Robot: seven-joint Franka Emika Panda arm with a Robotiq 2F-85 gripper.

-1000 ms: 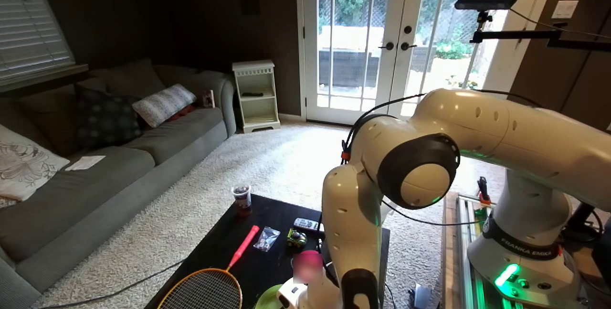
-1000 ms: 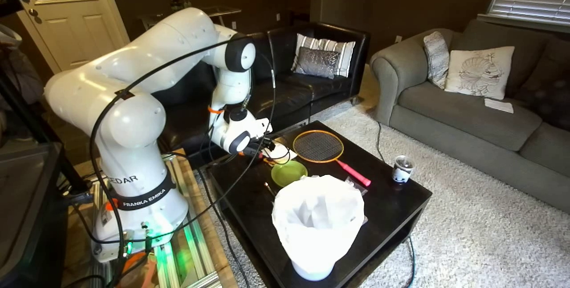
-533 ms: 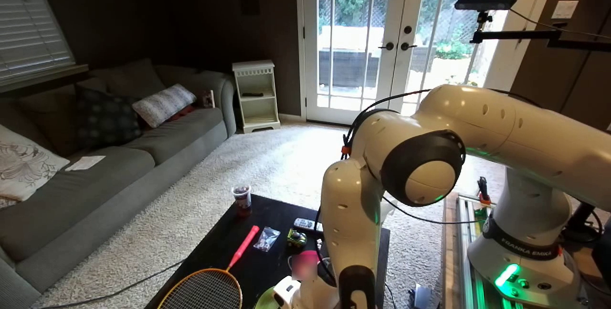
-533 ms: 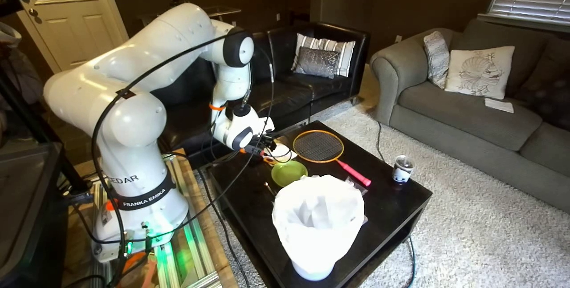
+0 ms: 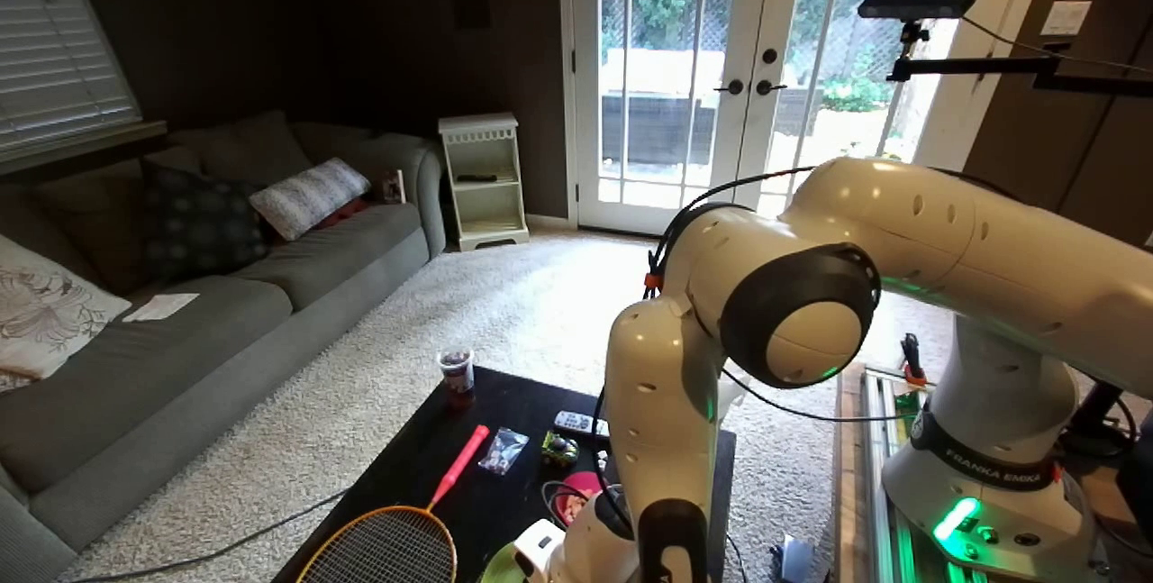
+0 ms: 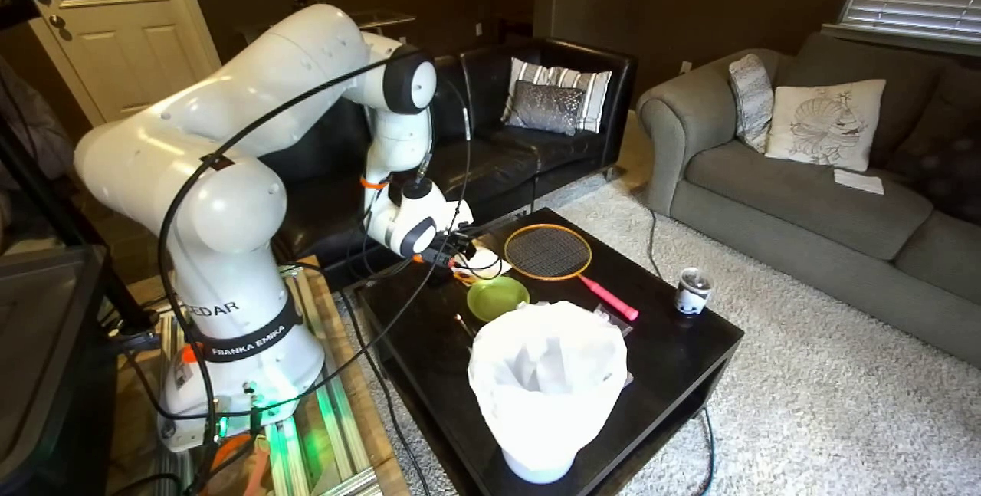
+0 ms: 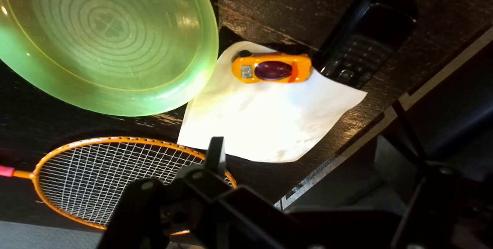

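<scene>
The toy car (image 7: 271, 68) sits on the paper (image 7: 265, 126); in an exterior view, racket (image 6: 548, 251) right, bowl (image 6: 498, 298) nearer, bin (image 6: 546, 419) nearest!

A toy car (image 7: 272, 68) lies beside a probable handset (image 7: 366, 43).

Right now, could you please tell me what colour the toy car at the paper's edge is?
The toy car is mostly orange, best seen in the wrist view.

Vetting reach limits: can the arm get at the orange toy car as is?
Likely yes: the fingers hang nearby and nothing covers the toy car on the white paper; the green bowl sits beside it.
</scene>
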